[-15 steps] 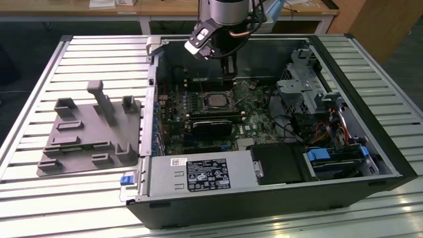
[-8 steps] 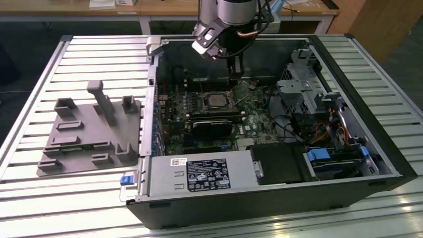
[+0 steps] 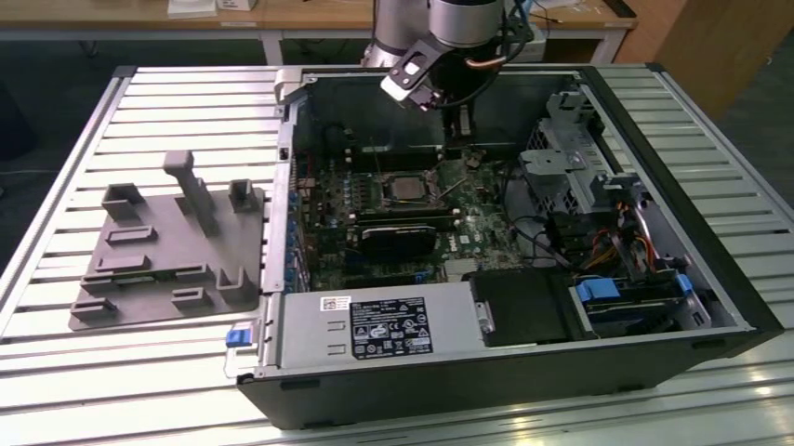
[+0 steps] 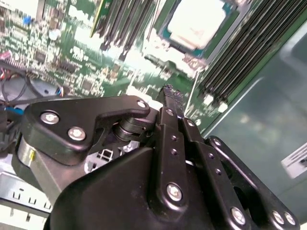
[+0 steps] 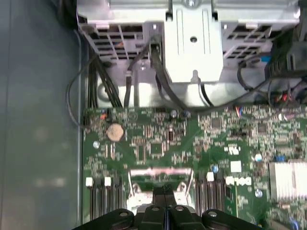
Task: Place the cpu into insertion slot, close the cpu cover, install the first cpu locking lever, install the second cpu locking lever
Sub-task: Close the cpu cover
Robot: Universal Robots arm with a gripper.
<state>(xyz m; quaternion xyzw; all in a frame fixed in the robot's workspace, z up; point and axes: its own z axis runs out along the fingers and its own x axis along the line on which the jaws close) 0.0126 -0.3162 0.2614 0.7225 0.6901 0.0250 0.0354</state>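
The cpu (image 4: 197, 23) is seen seated in the slot (image 3: 383, 190) on the green board (image 5: 158, 143). The claw (image 4: 168, 92) is held near it, fingers pressed together, nothing gripped.

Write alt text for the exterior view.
A robot arm's gripper reaches down into an open black desktop computer case lying on a slatted metal table, its tip near the small square silver-rimmed insertion slot on the green motherboard. A grey moulded fixture tray sits on the table at the exterior view's left.
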